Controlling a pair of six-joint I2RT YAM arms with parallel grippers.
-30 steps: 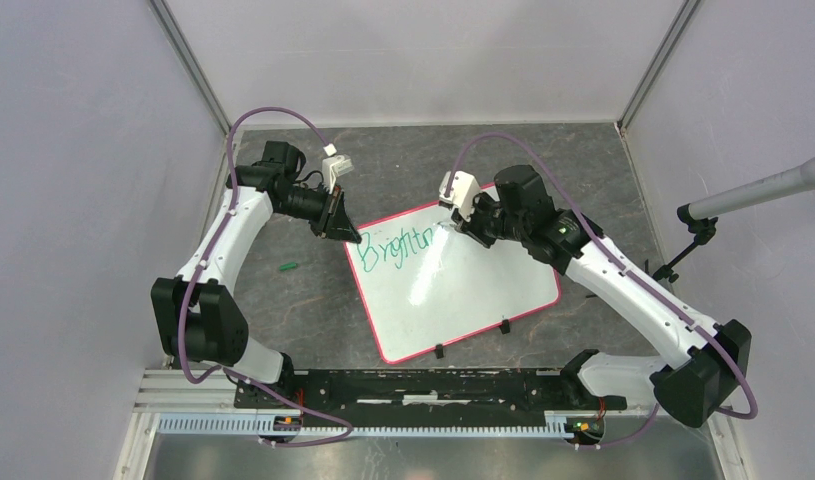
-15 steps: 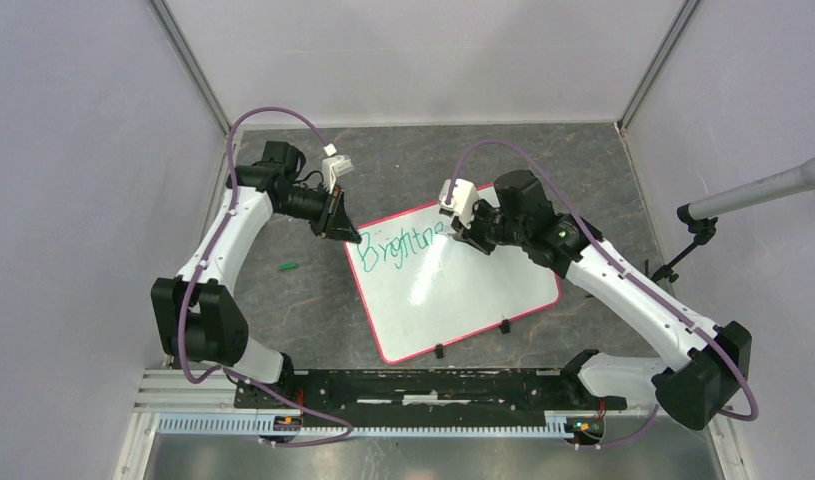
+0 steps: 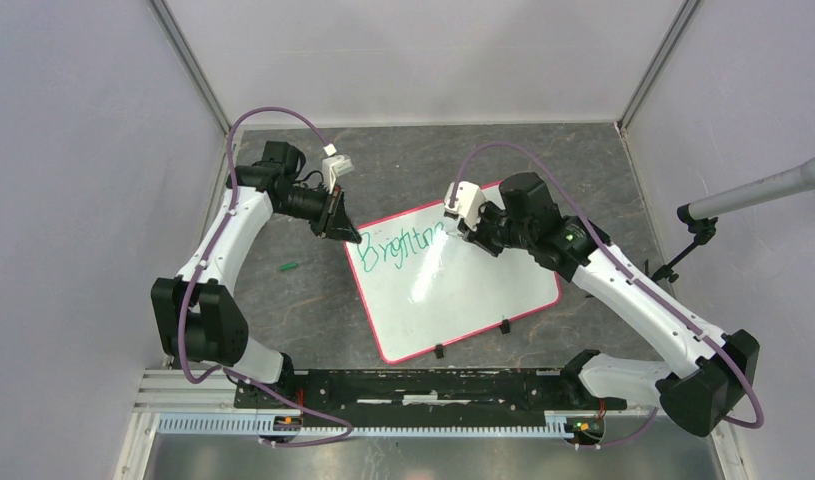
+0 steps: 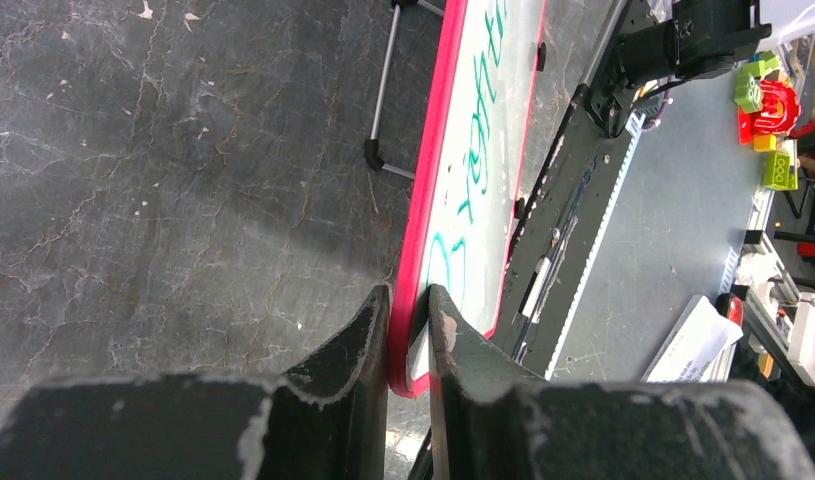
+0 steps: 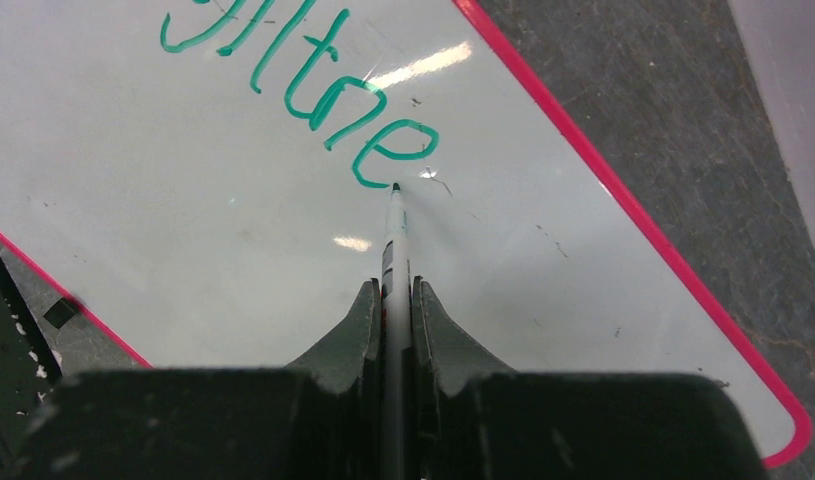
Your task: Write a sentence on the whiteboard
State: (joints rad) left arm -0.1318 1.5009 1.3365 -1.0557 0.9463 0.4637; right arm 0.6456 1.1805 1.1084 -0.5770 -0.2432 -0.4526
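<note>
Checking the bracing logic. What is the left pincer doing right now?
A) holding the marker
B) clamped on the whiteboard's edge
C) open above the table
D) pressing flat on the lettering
B: the left pincer is closed on the whiteboard at its red rim; the marker sits in the right pincer.

Small green piece [image 3: 288, 267] on dark tabletop [image 3: 543, 160], grey pole with a black clamp at right.
</note>
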